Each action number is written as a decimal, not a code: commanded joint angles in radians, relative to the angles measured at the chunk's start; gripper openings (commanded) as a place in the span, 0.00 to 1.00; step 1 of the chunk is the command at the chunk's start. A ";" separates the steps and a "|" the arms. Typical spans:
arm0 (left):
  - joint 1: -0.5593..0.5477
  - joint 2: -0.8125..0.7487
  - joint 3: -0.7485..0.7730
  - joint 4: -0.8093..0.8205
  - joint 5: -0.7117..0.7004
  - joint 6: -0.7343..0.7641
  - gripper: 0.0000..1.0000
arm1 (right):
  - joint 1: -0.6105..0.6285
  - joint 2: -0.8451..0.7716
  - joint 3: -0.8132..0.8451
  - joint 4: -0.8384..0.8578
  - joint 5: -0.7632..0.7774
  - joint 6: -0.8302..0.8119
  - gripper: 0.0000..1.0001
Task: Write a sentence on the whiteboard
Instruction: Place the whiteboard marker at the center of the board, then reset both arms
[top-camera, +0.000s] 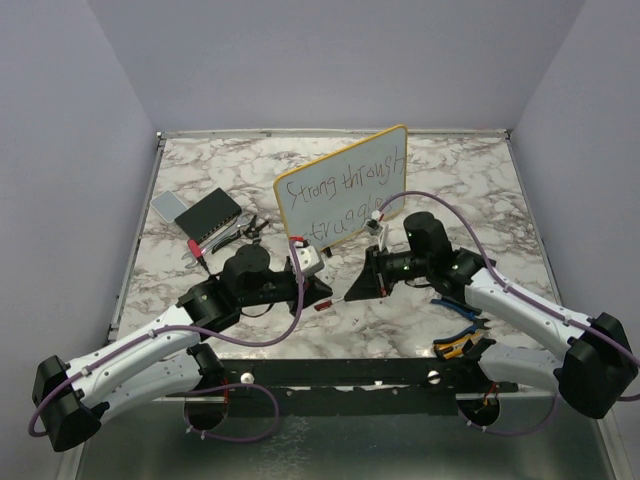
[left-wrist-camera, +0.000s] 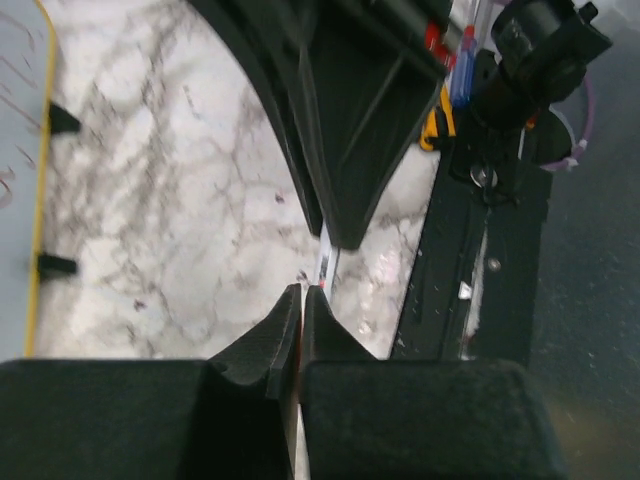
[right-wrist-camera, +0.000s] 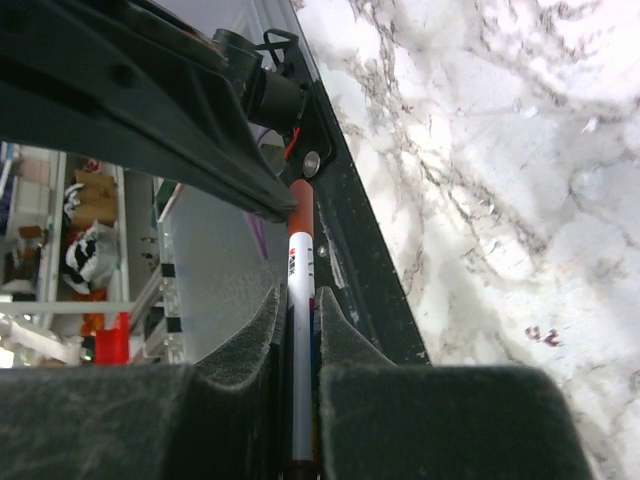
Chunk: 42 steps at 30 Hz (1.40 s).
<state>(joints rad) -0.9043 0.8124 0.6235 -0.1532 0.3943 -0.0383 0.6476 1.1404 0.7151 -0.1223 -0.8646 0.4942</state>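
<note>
Right gripper (right-wrist-camera: 298, 300) clamps the marker (right-wrist-camera: 300, 262); left gripper (left-wrist-camera: 302, 296) pinches its red end; whiteboard (top-camera: 345, 205) stands at twelve o'clock.

White-and-black left arm (top-camera: 150, 350) reaches fwd and inward, elbow low; white-and-black right arm (top-camera: 520, 310) does the same from the opp. side. Black left gripper (left-wrist-camera: 302, 290): jaws shut, tips pressed together. Black right gripper (right-wrist-camera: 298, 300): jaws clamped on thin white marker w/ red cap (right-wrist-camera: 300, 250). Grippers point at each other, tips nearly meeting.
</note>
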 joint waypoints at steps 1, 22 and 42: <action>0.003 0.020 0.042 0.112 -0.030 0.028 0.29 | 0.028 -0.002 0.035 -0.111 0.250 -0.006 0.00; 0.218 -0.029 0.052 0.067 -0.326 -0.083 0.83 | -0.054 0.170 -0.065 0.005 0.436 0.019 0.15; 0.619 -0.051 0.032 0.046 -0.547 -0.197 0.90 | -0.199 0.089 -0.004 -0.162 0.974 0.003 1.00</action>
<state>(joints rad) -0.3698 0.7555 0.6559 -0.0940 -0.0505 -0.1822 0.5152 1.2999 0.6838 -0.2352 -0.0742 0.5224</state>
